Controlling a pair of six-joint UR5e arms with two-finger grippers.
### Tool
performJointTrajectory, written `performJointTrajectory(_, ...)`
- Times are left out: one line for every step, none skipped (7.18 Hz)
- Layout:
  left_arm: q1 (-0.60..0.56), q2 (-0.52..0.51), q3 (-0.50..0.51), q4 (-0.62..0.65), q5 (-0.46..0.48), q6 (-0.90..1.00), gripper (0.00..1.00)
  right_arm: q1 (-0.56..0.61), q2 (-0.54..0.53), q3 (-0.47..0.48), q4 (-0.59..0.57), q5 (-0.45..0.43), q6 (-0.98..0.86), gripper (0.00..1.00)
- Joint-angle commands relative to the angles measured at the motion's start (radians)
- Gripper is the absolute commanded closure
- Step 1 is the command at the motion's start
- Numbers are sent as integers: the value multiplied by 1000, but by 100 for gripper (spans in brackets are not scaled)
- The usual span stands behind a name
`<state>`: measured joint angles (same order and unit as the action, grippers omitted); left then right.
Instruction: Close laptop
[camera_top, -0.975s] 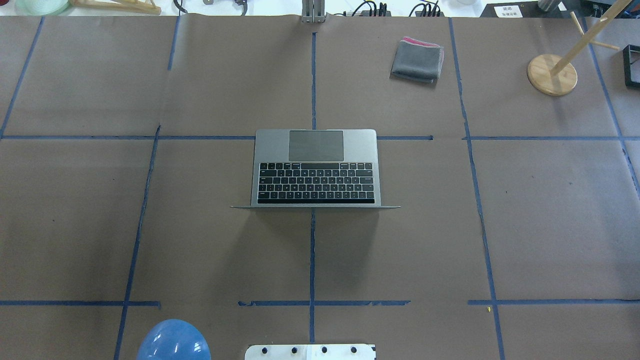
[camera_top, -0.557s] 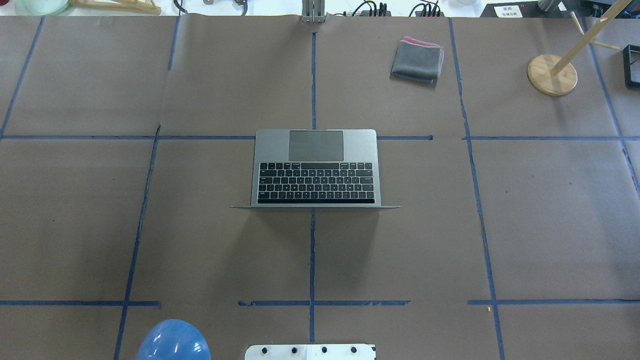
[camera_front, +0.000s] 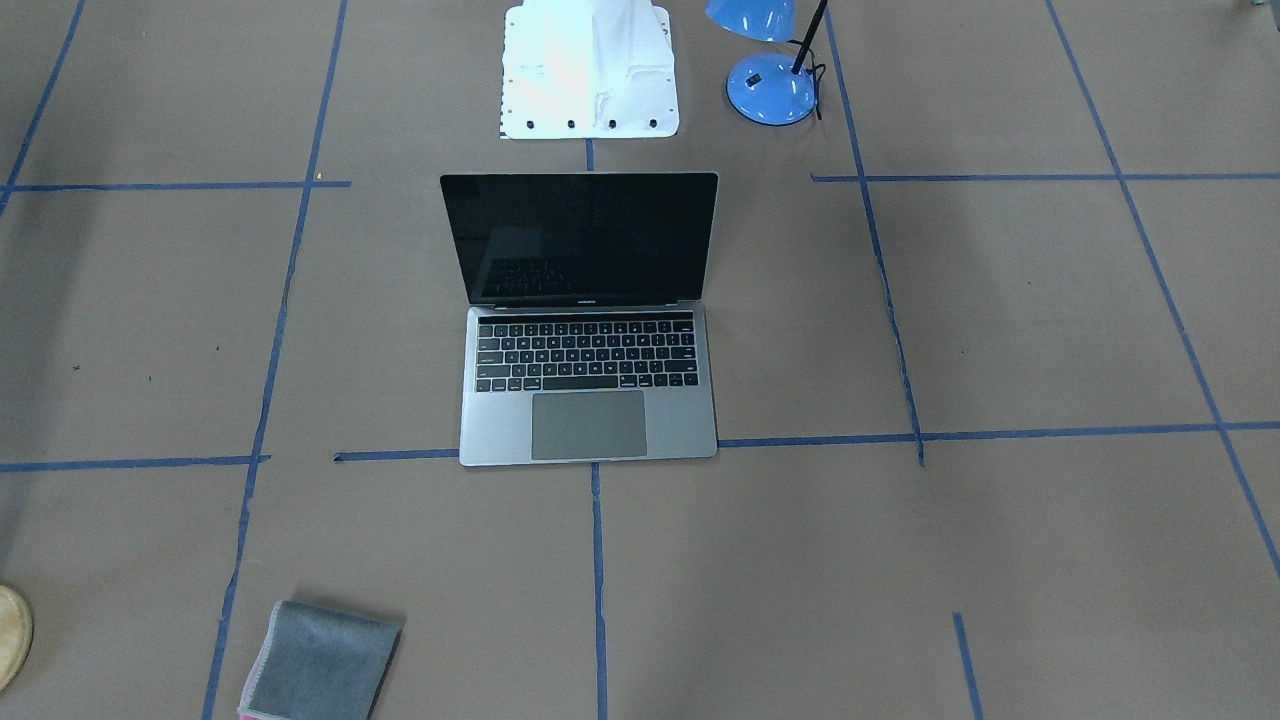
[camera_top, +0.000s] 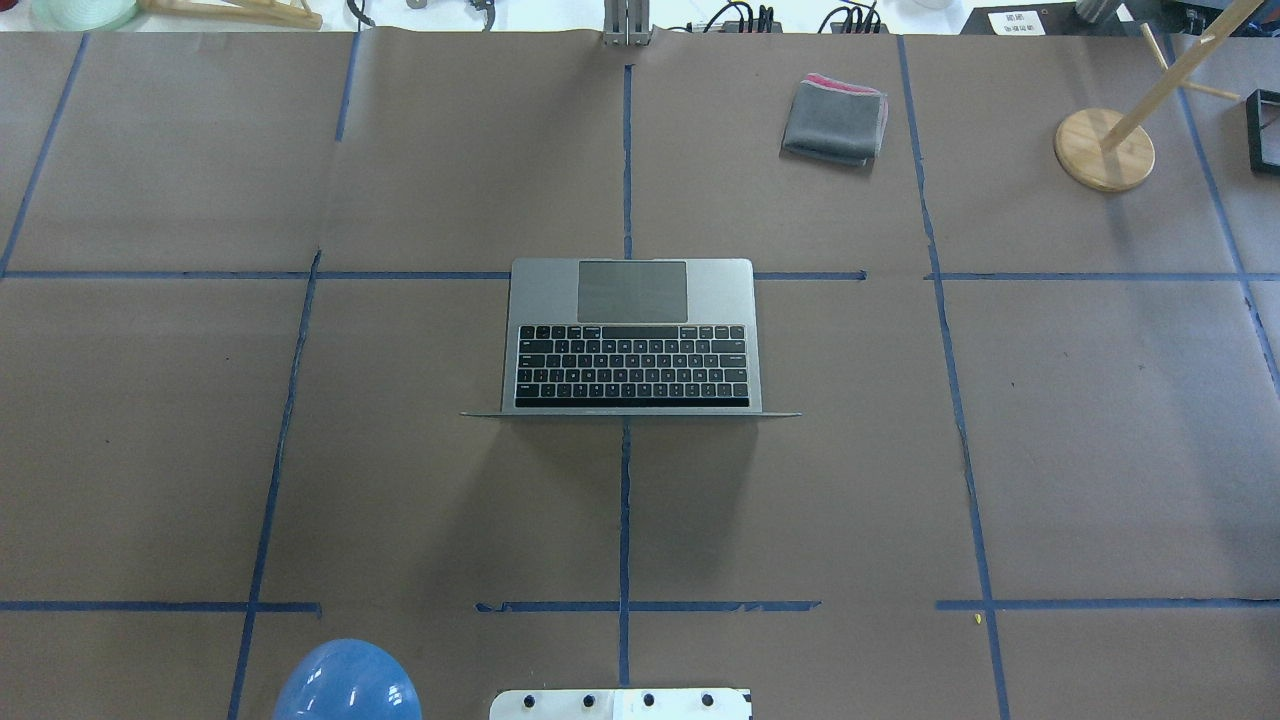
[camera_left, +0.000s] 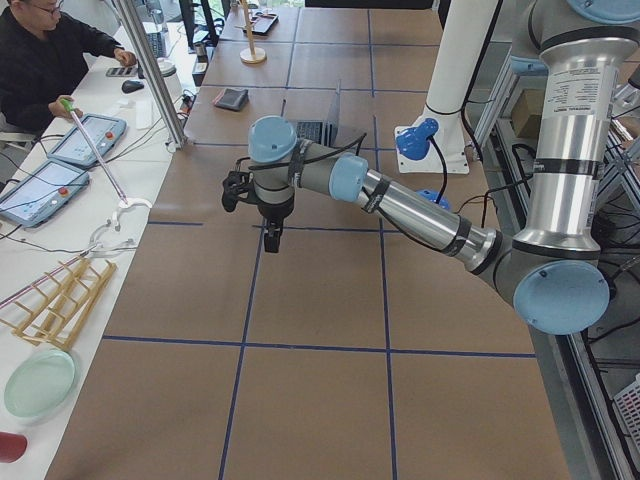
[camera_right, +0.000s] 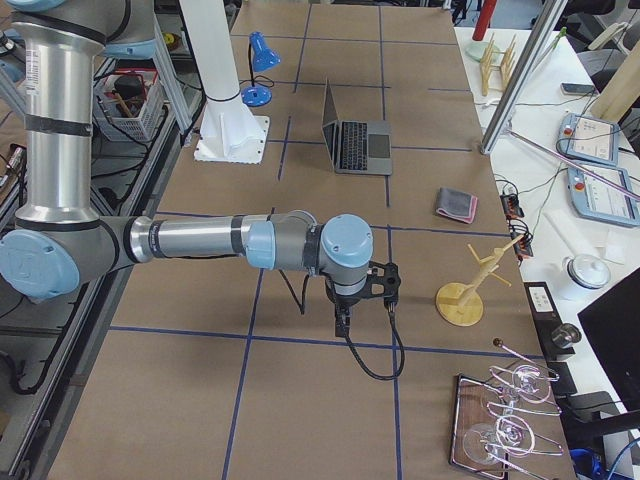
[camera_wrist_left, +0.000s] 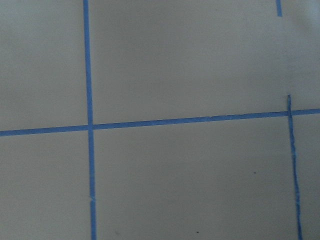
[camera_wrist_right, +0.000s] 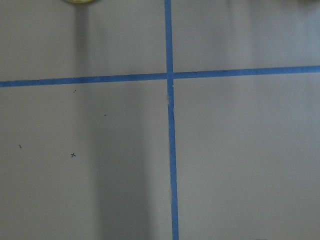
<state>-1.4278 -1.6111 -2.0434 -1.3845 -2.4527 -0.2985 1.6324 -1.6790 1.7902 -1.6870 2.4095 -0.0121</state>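
Nothing done yet: the laptop (camera_top: 632, 340) sits at the middle of the table (camera_top: 1100, 420), lid roughly upright, nothing touching it. The left gripper (camera_left: 272, 240) and right gripper (camera_right: 343, 322) both hang over bare tabletop, well apart from it (only the side cams catch them, but the jaws are apart on both). Whole job's left imo: get an arm to the lid's top edge, then fold it shut.

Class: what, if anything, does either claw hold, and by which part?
Nothing. The laptop stands open, untouched; the left claw and right claw hang over the table, apart from it, with nothing in them.
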Motion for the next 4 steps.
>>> performJointTrajectory(165, -33, -131, -4, -6, -271, 1, 0, -8, 8, 6, 45, 7, 0)
performJointTrajectory(221, -77, -165, -4, -2, -378, 13, 0, -8, 26, 6, 46, 7, 1)
performJointTrajectory(278, -125, -187, -4, 0, -474, 28, 0, -8, 49, 6, 55, 9, 3)
performJointTrajectory(330, -195, -187, -4, 0, -569, 49, 0, -14, 95, 7, 60, 53, 6)
